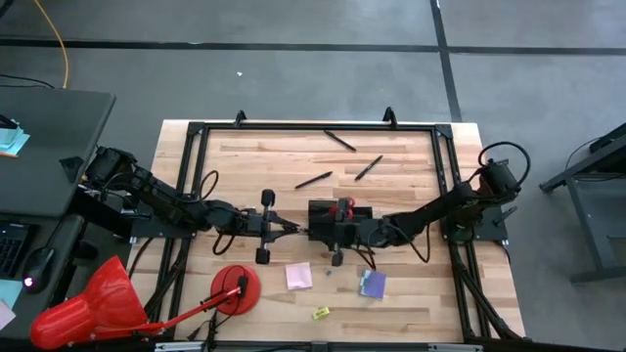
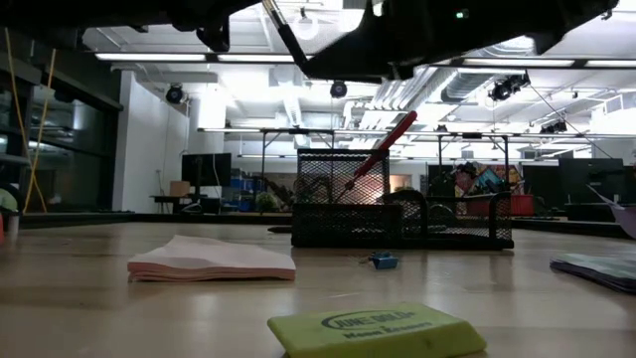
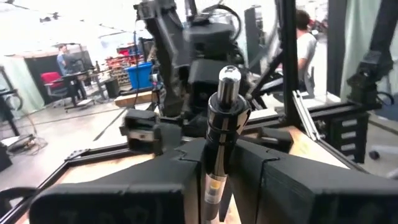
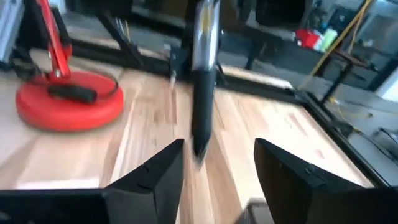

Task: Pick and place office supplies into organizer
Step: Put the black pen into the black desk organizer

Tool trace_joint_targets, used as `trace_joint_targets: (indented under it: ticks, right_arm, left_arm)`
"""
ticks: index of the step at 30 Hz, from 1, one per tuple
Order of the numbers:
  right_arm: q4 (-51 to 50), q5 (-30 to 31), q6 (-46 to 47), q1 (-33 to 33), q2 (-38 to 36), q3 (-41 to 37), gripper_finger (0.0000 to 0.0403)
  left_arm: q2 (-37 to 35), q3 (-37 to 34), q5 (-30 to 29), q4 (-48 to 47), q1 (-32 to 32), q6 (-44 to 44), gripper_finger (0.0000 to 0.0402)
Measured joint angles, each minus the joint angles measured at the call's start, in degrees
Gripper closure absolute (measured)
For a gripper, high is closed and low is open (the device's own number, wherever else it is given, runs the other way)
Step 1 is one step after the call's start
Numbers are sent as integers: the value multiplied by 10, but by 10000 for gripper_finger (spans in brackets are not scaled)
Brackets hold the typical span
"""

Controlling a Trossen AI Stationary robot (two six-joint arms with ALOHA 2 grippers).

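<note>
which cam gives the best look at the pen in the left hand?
Left wrist view: the pen stands upright and fills the centre, clamped between the left hand's fingers. The right wrist view shows it blurred beyond the right hand, whose jaws stand apart. The low view catches only a thin bit under the arms; the high view barely shows it.
</note>
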Motion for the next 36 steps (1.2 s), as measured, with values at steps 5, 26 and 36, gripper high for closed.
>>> trace_joint_targets:
  ticks: [5,26,36]
  right_arm:
    - [-101,95,30,39,-35,0,213]
    - [-263,297,117,167,-98,0,256]
    - [-288,286,152,167,-98,0,258]
  left_arm:
    - [0,0,-33,2,14,-18,351]
    - [107,96,78,-140,176,-131,367]
    - [154,181,38,-272,177,-118,348]
